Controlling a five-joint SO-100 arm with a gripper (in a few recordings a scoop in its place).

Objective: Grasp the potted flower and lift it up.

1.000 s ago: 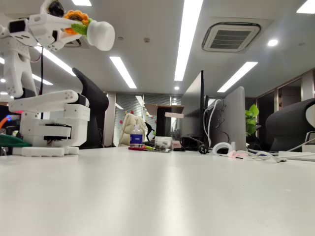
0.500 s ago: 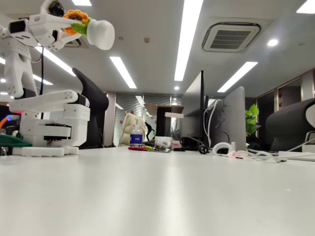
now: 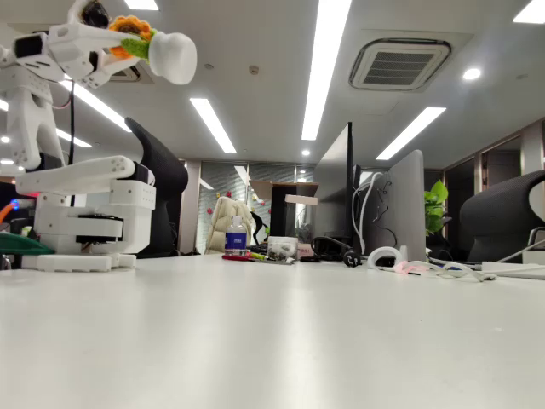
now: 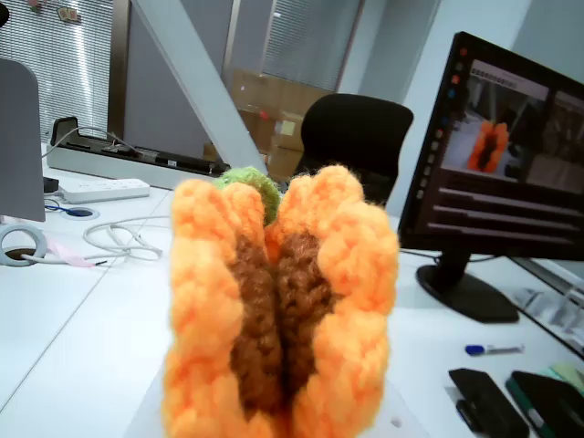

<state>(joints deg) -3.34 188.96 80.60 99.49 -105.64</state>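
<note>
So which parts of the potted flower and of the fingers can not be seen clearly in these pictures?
- Wrist view: the potted flower is folded shut and blurred by closeness; the bottom edge cuts it, so its pot is unseen.
- Fixed view: the potted flower is held high, small at the top left; the fingers cover part of the petals, so the contact points stay unclear.
- Fixed view: the arm's left side is cut by the frame.

Potted flower (image 4: 278, 310): lower petals cut by wrist view's bottom edge, pot hidden. Gripper (image 3: 115, 43): fingertips hidden behind flower; arm cut at left edge.
</note>
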